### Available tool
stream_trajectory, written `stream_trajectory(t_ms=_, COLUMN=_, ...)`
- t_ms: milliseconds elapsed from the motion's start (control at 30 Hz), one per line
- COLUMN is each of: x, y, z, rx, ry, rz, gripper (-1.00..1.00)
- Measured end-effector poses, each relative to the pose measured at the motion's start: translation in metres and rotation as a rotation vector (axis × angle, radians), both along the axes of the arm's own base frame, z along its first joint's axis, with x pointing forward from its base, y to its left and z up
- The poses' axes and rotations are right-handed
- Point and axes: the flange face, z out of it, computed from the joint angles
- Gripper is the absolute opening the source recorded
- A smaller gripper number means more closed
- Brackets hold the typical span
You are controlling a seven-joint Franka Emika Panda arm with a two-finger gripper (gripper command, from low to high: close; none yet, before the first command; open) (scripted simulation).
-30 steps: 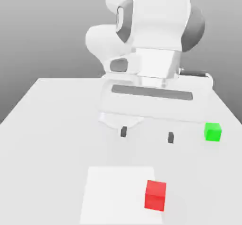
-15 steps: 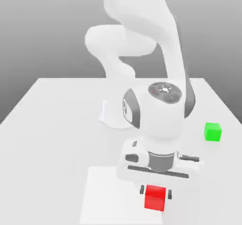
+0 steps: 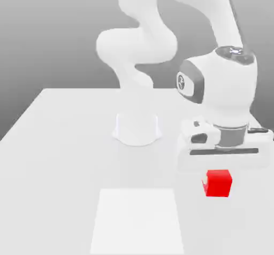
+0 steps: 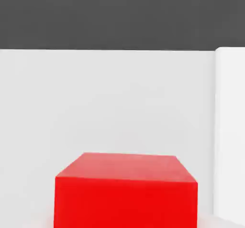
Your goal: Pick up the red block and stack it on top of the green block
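The small, smooth, bright red cube [image 3: 218, 183] hangs just under the white arm's gripper [image 3: 218, 180], clamped between the jaws and apparently lifted clear of the pale grey desk [image 3: 64, 141], on the exterior view's right. In the hand view the red cube [image 4: 125, 193] sits close beneath the camera. Holding it from above should leave its underside free for setting down on the green cube.
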Motion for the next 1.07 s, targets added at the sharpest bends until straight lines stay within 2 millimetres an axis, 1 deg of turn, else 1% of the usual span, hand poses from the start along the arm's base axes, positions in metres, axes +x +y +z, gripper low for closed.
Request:
stream_trajectory(t_ms=33, x=-0.02, y=0.018, z=0.003, rx=0.002, ry=0.0, rz=0.07, gripper=-1.0)
stream_trajectory(t_ms=133, x=-0.071, y=0.051, z=0.01, rx=0.002, ry=-0.002, rz=0.229, gripper=-1.0)
stream_trajectory(t_ms=200, x=-0.107, y=0.067, z=0.011, rx=-0.003, ry=-0.004, rz=0.34, gripper=-1.0)
stream_trajectory(t_ms=267, x=-0.148, y=0.082, z=0.01, rx=-0.012, ry=-0.007, rz=0.464, gripper=-1.0)
stream_trajectory(t_ms=333, x=-0.19, y=0.091, z=0.008, rx=-0.024, ry=-0.012, rz=0.59, gripper=-1.0)
stream_trajectory(t_ms=367, x=-0.204, y=0.093, z=0.006, rx=-0.03, ry=-0.015, rz=0.634, gripper=-1.0)
stream_trajectory(t_ms=433, x=-0.213, y=0.095, z=0.003, rx=-0.039, ry=-0.021, rz=0.665, gripper=-1.0)
stream_trajectory(t_ms=667, x=-0.211, y=0.098, z=-0.015, rx=-0.05, ry=-0.036, rz=0.669, gripper=-1.0)
stream_trajectory(t_ms=833, x=-0.211, y=0.098, z=-0.035, rx=-0.047, ry=-0.036, rz=0.667, gripper=-1.0)
stream_trajectory(t_ms=967, x=-0.215, y=0.096, z=-0.055, rx=-0.04, ry=-0.026, rz=0.673, gripper=-1.0)
stream_trajectory(t_ms=1000, x=-0.217, y=0.095, z=-0.06, rx=-0.037, ry=-0.022, rz=0.677, gripper=1.0)
stream_trajectory(t_ms=1067, x=-0.217, y=0.095, z=-0.06, rx=-0.037, ry=-0.022, rz=0.677, gripper=1.0)
